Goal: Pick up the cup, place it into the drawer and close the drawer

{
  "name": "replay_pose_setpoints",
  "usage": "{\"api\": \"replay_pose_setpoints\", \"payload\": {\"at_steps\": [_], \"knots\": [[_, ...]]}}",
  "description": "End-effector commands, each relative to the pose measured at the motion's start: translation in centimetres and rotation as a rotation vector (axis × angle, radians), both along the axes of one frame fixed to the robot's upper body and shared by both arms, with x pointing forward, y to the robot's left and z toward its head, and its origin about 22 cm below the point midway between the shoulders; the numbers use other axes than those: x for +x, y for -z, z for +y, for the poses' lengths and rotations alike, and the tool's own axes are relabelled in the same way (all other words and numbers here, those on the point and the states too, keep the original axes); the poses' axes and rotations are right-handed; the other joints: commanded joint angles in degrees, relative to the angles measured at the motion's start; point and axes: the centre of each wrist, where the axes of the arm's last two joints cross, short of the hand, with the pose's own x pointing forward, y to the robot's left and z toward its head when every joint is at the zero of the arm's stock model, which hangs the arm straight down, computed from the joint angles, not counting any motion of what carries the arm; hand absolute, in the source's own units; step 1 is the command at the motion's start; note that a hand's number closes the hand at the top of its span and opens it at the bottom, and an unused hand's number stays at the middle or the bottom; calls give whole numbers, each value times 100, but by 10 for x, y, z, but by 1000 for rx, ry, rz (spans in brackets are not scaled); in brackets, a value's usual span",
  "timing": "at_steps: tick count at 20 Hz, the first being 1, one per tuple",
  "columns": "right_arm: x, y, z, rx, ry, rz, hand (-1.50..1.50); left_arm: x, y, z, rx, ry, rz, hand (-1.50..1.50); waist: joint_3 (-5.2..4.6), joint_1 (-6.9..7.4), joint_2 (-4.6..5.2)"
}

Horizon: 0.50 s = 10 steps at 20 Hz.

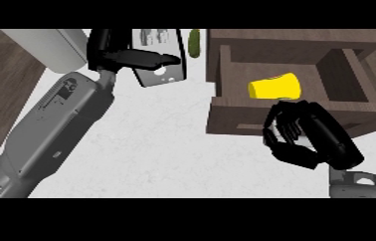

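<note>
- Yellow cup (275,86) lies on its side inside the open brown drawer (235,118), at about 2 o'clock in the view — no hand on it.
- Right hand (305,135) sits just below the cup, at 4 o'clock, over the drawer's front edge; fingers curled, holding nothing.
- Left hand (129,58) at 11 o'clock, over a dark flat plate-like object (163,75) on the white counter (161,150) — can't tell finger state.
- Green item (195,43) at 12 o'clock, beside the drawer cabinet.
</note>
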Motion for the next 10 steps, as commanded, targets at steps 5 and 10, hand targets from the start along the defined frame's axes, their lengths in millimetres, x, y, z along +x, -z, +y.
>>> {"api": "replay_pose_setpoints", "payload": {"at_steps": [5, 10], "knots": [[35, 62, 13, -324, -6, -23, 150, -29, 13, 53, -17, -12, 0, -150, 8, 85, 27], [79, 81, 23, -401, -5, -11, 150, -44, 28, 73, -20, -24, 9, -150, 9, 44, 61]]}}
